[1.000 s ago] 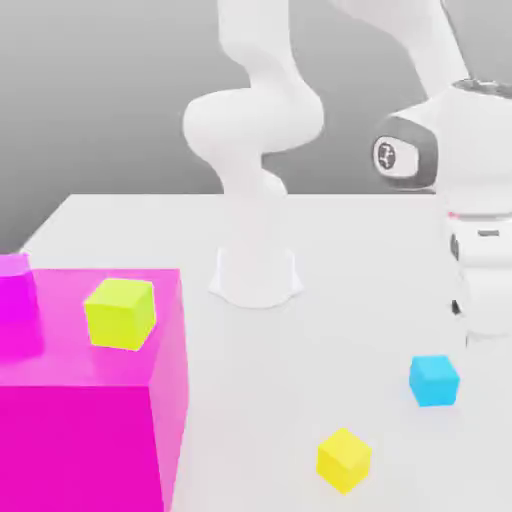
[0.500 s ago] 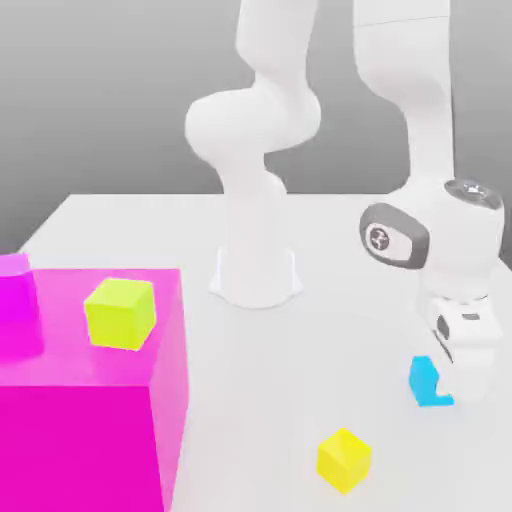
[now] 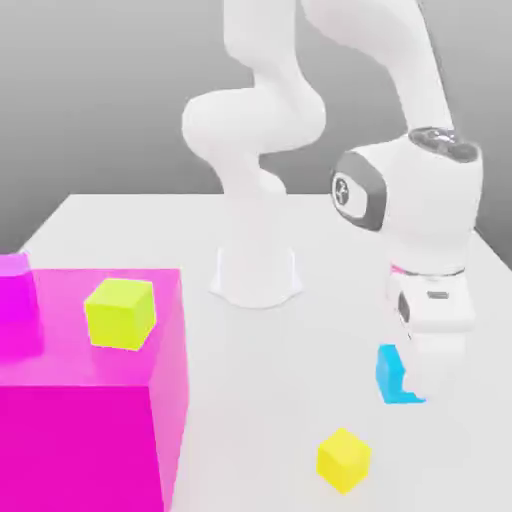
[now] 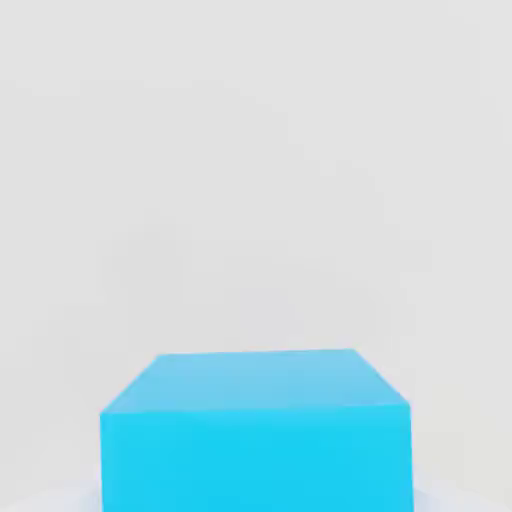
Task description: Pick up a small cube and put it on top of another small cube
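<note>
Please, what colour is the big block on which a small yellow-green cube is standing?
The big block is bright magenta; the exterior view shows it best.

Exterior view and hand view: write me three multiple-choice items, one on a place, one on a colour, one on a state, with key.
1. Where is the lime cube?
A) on the table
B) on the big magenta block
C) in the claw

2. What colour is the cube in the claw?
A) blue
B) yellow
C) purple

3. How does the claw stand?
A) wide open, empty
B) open above the yellow cube
C) shut on a cube

Key:
1 B: the lime cube sits on top of the magenta block.
2 A: the cube at the claw is blue.
3 C: the claw has the blue cube between its fingers.
</note>
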